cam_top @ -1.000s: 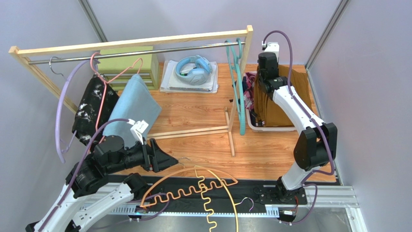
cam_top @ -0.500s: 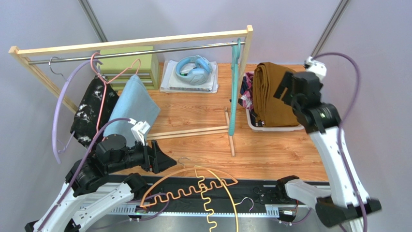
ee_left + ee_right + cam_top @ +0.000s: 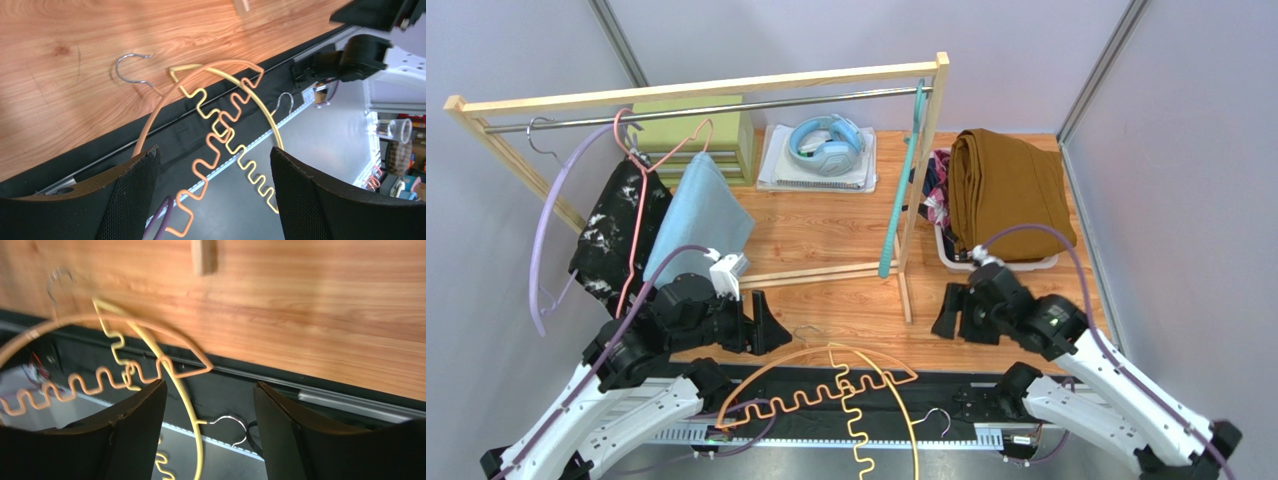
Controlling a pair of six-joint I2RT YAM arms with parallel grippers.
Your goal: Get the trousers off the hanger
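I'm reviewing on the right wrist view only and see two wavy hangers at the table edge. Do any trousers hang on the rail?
Observer: Yes, two at the left end of the rail: black speckled trousers and light blue trousers.
Operator: Any taken off?
Observer: The brown trousers lie on the white bin, back right.
Operator: And the left pincer?
Observer: The left pincer is open and empty, near the orange hanger.

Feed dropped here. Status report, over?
Left gripper open, empty; right gripper open, empty. Mustard-brown trousers in bin; black speckled trousers, light blue trousers on hangers. Purple cable near black pair.
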